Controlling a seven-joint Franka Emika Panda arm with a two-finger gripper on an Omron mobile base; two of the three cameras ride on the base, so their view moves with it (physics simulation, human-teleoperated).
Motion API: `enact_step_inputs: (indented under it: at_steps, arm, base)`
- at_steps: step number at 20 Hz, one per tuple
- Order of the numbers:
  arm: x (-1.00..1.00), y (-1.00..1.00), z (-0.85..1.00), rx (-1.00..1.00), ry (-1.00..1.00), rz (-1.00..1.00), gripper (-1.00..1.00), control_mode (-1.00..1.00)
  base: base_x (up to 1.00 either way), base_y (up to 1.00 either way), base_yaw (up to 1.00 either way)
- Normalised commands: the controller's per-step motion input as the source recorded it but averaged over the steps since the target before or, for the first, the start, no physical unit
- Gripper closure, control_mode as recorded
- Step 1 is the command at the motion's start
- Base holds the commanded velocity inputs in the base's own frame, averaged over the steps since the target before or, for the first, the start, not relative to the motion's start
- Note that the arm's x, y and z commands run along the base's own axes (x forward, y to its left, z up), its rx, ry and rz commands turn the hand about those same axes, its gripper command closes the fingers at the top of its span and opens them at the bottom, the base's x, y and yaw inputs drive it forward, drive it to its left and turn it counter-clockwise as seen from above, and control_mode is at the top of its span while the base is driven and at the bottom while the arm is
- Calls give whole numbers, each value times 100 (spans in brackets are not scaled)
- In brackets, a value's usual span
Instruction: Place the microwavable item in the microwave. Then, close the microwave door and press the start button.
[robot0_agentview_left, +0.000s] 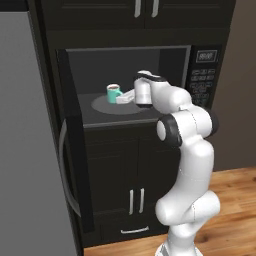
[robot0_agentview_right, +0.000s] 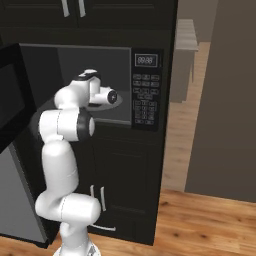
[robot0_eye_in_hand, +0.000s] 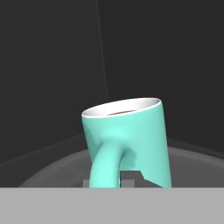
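The teal mug (robot0_agentview_left: 114, 92) with brown liquid stands on the grey turntable (robot0_agentview_left: 107, 106) inside the open microwave (robot0_agentview_left: 170, 60). My gripper (robot0_agentview_left: 121, 99) reaches into the cavity from the right and meets the mug at its handle side. In the hand view the mug (robot0_eye_in_hand: 131, 135) looks tilted, and its handle (robot0_eye_in_hand: 107, 164) runs down between the two dark fingertips (robot0_eye_in_hand: 131, 177) of my gripper (robot0_eye_in_hand: 113, 182), which is shut on it. The microwave door (robot0_agentview_left: 75, 165) hangs wide open to the left, with its long silver bar handle (robot0_agentview_left: 64, 170) facing out.
The keypad panel (robot0_agentview_left: 202, 82) with its small display (robot0_agentview_right: 146, 60) sits right of the cavity. Dark cabinet doors (robot0_agentview_left: 135, 195) with short silver handles are below, and a grey fridge side (robot0_agentview_left: 25, 150) stands at the left. Wooden floor (robot0_agentview_right: 200, 215) lies to the right.
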Motion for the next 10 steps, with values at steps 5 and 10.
enact_step_inputs:
  at_steps: [5,10]
  arm:
    - [-51,-9,-9,0,-2,-10,100,-100]
    - [-10,-4,-11,0,0,-9,100,-100]
  base:
    - [0,0,0]
    - [0,0,0]
